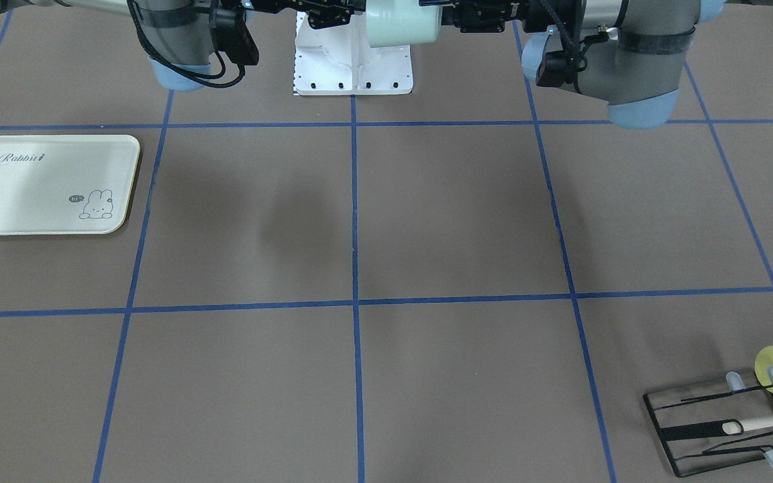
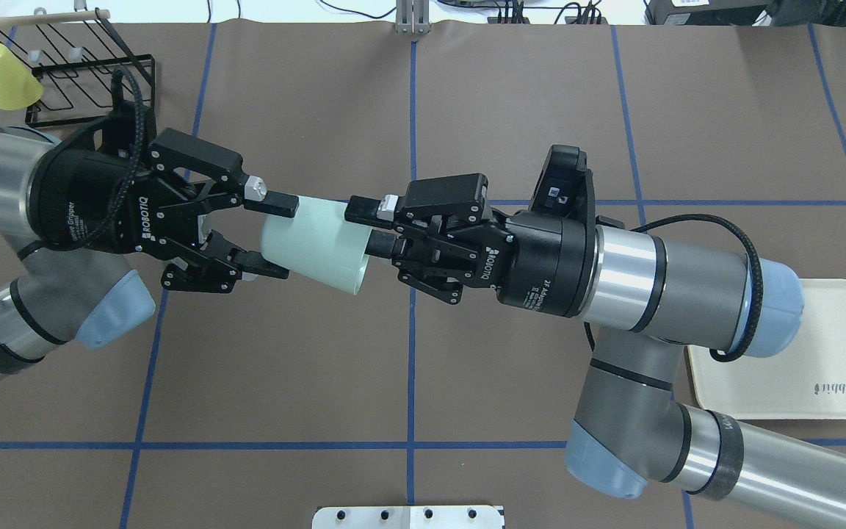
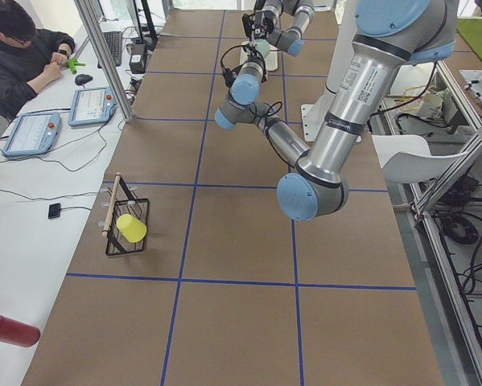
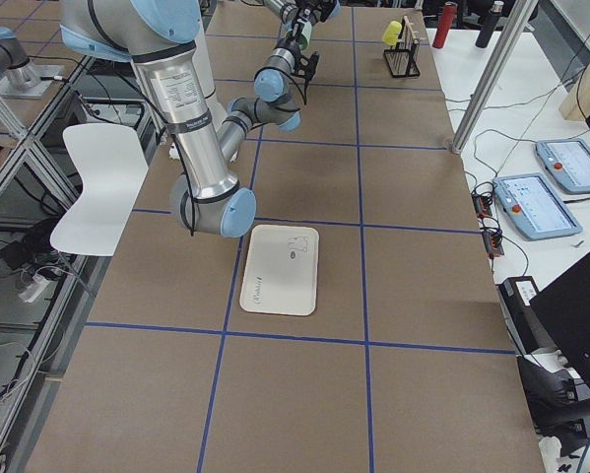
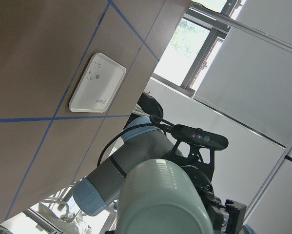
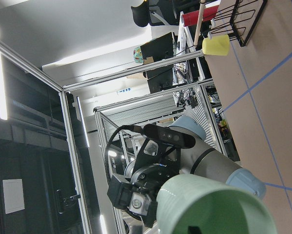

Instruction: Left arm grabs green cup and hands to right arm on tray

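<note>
overhead, the smooth, tapered green cup (image 2: 313, 246) lies sideways in the air between both arms. the left gripper (image 2: 272, 236) straddles its narrow base, jaws spread wide and touching both sides. the right gripper (image 2: 369, 228) is closing on the rim wall, about a third open. only the right wrist view looks into the cup's mouth. the front view shows the cream, round-cornered tray (image 1: 37, 194) whole, well apart.
</note>
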Robot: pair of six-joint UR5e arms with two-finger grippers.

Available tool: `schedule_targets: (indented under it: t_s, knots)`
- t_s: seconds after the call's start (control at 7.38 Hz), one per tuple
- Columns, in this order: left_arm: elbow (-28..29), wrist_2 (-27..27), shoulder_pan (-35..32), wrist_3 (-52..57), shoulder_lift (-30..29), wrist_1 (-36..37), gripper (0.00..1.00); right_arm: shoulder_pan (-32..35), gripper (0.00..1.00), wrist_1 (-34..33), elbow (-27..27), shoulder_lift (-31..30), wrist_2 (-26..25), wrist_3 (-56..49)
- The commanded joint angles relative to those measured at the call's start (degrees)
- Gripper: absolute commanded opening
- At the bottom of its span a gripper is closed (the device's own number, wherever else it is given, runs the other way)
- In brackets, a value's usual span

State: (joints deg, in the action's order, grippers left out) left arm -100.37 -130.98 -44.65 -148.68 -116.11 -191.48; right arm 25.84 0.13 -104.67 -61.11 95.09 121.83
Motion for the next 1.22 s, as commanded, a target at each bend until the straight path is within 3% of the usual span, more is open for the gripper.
schedule_targets:
  t_s: [0.0, 0.27, 0.41, 0.54, 1.08]
  knots:
    - [0.00, 0.02, 0.00, -0.04, 0.01, -0.03, 0.00, 0.00, 0.25, -0.05, -0.01, -0.06, 0.01, -0.19]
    - [0.00, 0.02, 0.00, -0.04, 0.01, 0.05, 0.00, 0.00, 0.00, -0.83, -0.10, -0.07, 0.97, -0.28]
    - [0.18, 0.02, 0.00, 0.23, -0.43, -0.21, 0.35, 0.00, 0.00, -3.19, -1.32, -0.24, 1.15, -0.45]
    - [-0.08, 0.28, 0.00, 2.75, -0.61, -0.03, 0.99, 0.00, 0.00, -3.64, -1.94, -0.24, 1.32, -0.37]
    - [0.09, 0.64, -0.09, 5.59, -0.08, -0.03, 1.00, 0.09, 0.00, -3.56, -1.95, -0.50, 1.41, -0.37]
